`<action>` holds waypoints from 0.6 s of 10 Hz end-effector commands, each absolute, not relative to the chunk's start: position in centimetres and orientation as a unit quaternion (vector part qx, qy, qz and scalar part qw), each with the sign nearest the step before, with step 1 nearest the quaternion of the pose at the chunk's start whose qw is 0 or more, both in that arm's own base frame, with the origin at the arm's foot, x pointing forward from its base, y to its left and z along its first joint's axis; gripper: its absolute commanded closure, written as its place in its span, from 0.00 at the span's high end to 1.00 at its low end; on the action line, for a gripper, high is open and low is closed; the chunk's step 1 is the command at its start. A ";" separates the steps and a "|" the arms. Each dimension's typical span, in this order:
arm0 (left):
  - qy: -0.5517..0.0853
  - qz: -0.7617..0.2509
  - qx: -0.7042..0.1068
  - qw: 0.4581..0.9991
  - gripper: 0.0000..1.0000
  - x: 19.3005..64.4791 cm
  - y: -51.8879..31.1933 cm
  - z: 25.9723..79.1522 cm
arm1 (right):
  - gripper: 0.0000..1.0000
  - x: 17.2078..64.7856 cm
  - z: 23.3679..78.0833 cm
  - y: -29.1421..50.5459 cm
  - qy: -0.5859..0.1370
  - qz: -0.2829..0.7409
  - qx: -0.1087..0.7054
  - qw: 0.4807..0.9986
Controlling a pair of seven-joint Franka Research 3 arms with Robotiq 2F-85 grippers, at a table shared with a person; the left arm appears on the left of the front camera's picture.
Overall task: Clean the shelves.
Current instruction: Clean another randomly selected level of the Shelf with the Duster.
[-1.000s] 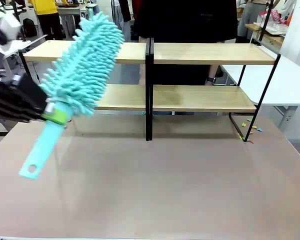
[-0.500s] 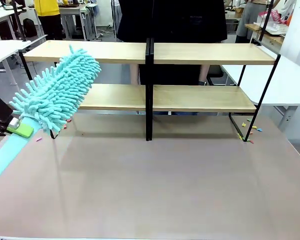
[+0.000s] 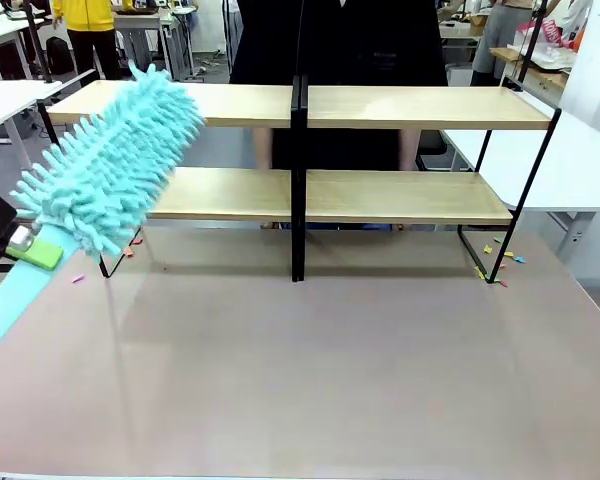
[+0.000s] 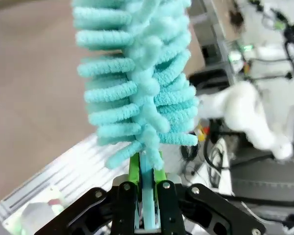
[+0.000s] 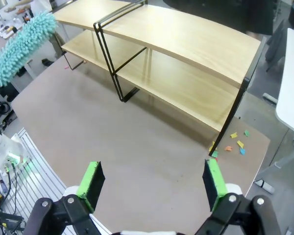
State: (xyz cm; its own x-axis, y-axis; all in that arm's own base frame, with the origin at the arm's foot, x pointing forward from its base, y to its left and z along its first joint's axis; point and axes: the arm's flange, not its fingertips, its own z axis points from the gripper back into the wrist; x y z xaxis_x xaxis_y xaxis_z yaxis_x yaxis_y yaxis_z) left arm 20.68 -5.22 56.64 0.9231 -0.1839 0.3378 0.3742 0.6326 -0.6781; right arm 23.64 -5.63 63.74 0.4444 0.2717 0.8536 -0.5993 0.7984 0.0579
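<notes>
While the left gripper [image 4: 146, 208] clamps the duster [image 3: 110, 175] near the shelves' [image 3: 300, 105] left end, the right gripper [image 5: 149, 183] hangs open.

The left claw [image 4: 147, 215] is black, built of jointed links with silver screw heads at the pivots and slim bright-green pads on its fingers. The right claw [image 5: 152, 183] has black fingers with round pivot bolts, tipped by flat green pads [image 5: 93, 180]. The person across the bench wears dark clothing [image 3: 340, 45].
</notes>
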 end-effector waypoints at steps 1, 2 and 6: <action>-0.035 -0.261 -0.454 0.851 0.12 22.8 -2.2 59.3 | 1.00 23.7 63.6 -5.7 -0.460 0.267 0.179 0.827; -0.036 -0.282 -0.445 0.849 0.12 23.7 0.9 60.9 | 1.00 23.7 63.6 -5.7 -0.460 0.267 0.179 0.827; -0.022 -0.311 -0.431 0.847 0.12 22.5 10.1 64.6 | 1.00 23.7 63.6 -5.7 -0.460 0.267 0.179 0.827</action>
State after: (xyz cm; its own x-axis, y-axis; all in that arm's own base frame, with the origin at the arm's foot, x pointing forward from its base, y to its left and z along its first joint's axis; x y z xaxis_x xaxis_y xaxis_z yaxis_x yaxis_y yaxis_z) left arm 22.20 9.28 63.99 0.8246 -0.4872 0.2876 0.5136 0.4316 -0.7416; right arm 23.64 -5.64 63.73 0.4446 0.2716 0.8536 -0.5993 0.7984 0.0581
